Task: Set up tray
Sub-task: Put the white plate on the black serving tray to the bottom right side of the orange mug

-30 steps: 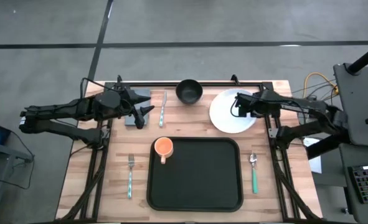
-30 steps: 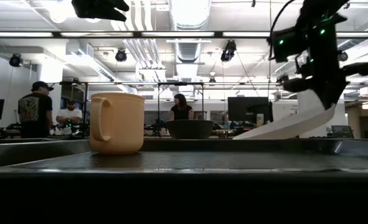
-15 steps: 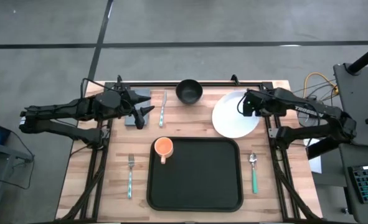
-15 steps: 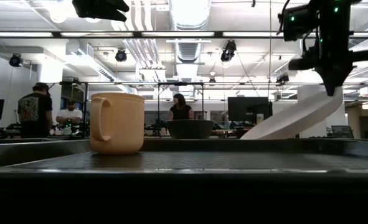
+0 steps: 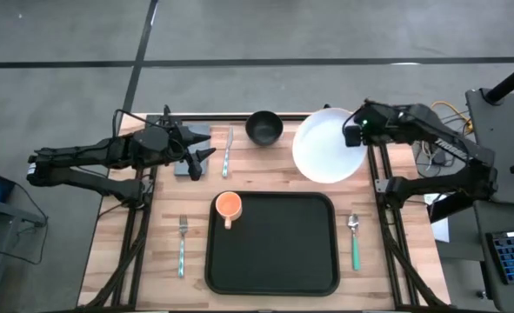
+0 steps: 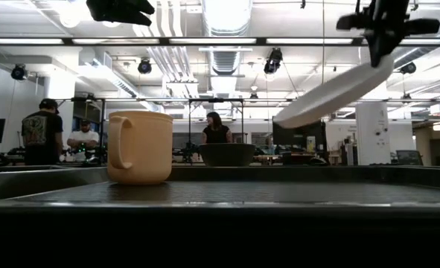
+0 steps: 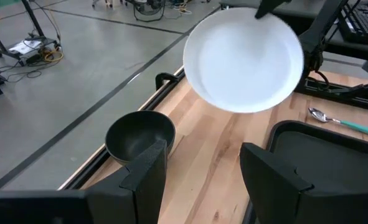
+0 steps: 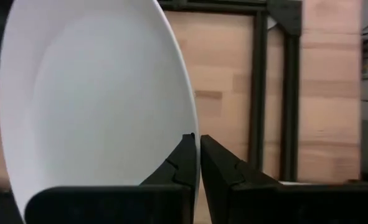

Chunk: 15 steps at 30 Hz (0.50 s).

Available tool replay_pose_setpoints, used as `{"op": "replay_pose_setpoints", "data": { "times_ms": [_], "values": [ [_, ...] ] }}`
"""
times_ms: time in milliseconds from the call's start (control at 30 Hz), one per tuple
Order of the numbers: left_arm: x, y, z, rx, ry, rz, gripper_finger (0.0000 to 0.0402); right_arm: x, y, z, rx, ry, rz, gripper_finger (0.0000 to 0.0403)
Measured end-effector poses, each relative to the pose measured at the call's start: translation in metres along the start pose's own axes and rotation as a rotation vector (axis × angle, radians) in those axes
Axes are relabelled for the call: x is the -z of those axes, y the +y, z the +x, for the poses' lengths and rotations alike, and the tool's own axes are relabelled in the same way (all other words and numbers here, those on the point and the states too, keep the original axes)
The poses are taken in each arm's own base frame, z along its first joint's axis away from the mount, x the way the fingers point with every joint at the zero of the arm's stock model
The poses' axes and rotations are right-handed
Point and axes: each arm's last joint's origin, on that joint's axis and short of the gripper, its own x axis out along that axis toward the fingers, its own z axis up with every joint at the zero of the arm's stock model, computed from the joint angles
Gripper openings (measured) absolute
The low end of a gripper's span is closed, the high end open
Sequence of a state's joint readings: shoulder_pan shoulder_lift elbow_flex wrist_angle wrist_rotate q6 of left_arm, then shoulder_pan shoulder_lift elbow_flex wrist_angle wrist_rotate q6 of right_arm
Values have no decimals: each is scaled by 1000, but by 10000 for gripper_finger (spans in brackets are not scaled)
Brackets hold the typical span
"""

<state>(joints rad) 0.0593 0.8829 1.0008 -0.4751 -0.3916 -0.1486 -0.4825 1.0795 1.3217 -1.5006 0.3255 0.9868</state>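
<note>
The white plate (image 5: 324, 146) hangs in the air over the table's far right part, tilted in the low view (image 6: 331, 93). My right gripper (image 5: 354, 135) is shut on its right edge. The black tray (image 5: 278, 256) lies at the near middle of the table. An orange mug (image 5: 229, 206) stands upright in its far left corner, also plain in the low view (image 6: 139, 147). My left gripper (image 5: 206, 154) waits open above the far left of the table; its fingers (image 7: 147, 171) show wide apart in the left wrist view. My right gripper pinches the plate's rim (image 8: 193, 124) between its two fingers (image 8: 185, 163), one on each face. It comes from the table's right side. The plate is lifted clear and tilted, the held edge high and the free edge (image 6: 287, 119) lower toward the left.
A dark bowl (image 5: 263, 127) stands at the far edge, left of the plate. A teal-handled utensil (image 5: 227, 152) lies near my left gripper, a fork (image 5: 182, 246) left of the tray, a spoon (image 5: 354, 239) right of it. A grey napkin (image 5: 199, 130) lies under the left arm.
My right gripper has risen, drawn a little toward the table's right and far edges, and stayed shut on the plate's rim. The plate, earlier tilted with its lower edge on the table, is now lifted clear and still tilted.
</note>
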Motion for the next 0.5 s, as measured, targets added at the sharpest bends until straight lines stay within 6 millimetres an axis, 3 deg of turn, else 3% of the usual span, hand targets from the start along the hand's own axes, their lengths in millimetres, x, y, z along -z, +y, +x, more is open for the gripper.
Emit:
{"op": "replay_pose_setpoints", "data": {
  "times_ms": [267,500],
  "values": [
    [0,0,0,0,2,1,183,8,-8,-39,-256,106,-3,8],
    [1,0,0,-2,8,3,183,33,-5,-46,-462,126,-44,8]
  ]
}}
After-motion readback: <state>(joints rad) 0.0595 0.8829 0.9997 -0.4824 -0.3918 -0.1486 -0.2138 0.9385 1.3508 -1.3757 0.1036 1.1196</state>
